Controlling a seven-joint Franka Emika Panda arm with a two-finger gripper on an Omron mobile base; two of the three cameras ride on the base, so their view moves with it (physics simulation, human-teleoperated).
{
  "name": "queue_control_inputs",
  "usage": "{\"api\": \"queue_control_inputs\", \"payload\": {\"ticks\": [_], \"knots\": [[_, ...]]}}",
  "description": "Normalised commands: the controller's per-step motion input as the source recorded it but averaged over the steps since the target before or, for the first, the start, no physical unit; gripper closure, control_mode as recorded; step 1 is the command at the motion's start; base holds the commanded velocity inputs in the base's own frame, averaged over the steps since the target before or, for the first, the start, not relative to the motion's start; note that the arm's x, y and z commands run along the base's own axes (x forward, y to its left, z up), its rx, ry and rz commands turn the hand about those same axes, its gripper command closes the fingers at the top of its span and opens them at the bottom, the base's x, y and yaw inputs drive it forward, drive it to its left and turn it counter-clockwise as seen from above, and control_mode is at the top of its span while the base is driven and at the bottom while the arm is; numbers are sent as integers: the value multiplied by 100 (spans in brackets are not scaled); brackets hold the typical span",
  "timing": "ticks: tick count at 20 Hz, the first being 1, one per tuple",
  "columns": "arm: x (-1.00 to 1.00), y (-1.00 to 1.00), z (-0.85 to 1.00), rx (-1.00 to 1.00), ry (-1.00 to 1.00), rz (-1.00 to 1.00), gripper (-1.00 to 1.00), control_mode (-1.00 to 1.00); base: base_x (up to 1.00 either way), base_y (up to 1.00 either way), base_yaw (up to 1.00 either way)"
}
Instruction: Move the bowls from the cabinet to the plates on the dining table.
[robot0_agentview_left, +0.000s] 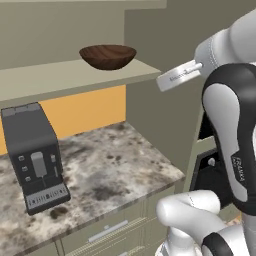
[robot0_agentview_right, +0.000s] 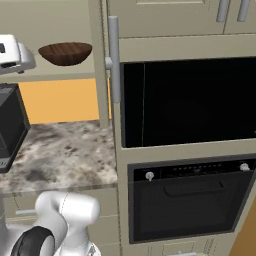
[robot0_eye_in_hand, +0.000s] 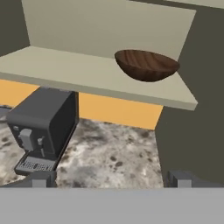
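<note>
A: Well, where does your dark brown wood-grain bowl (robot0_agentview_left: 108, 56) sit?

B: You'll find it upright on the plain beige shelf (robot0_agentview_left: 60, 75) of the open cabinet, near its right end, above the speckled stone counter (robot0_agentview_left: 110, 165).

A: And your gripper (robot0_eye_in_hand: 111, 178)?

B: Jaws spread fully wide, holding nothing, well short of the bowl. A dark grey coffee machine (robot0_agentview_left: 35, 157) stands on the counter, left.

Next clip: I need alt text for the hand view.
A dark wooden bowl sits near the right end of an open cabinet shelf. Below it, a grey coffee machine stands on a speckled stone counter in front of an orange wall.
</note>
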Motion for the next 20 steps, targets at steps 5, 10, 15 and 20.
{"api": "queue_control_inputs", "payload": {"ticks": [5,10,15,20], "knots": [[39,-1,3,-8,-2,0,-100,-100,0,0,0],[26,0,0,-9,-10,0,-100,-100,0,0,0],[4,0,4,-3,-13,0,-100,-100,0,0,0],[28,0,3,6,-3,0,-100,-100,0,0,0]]}}
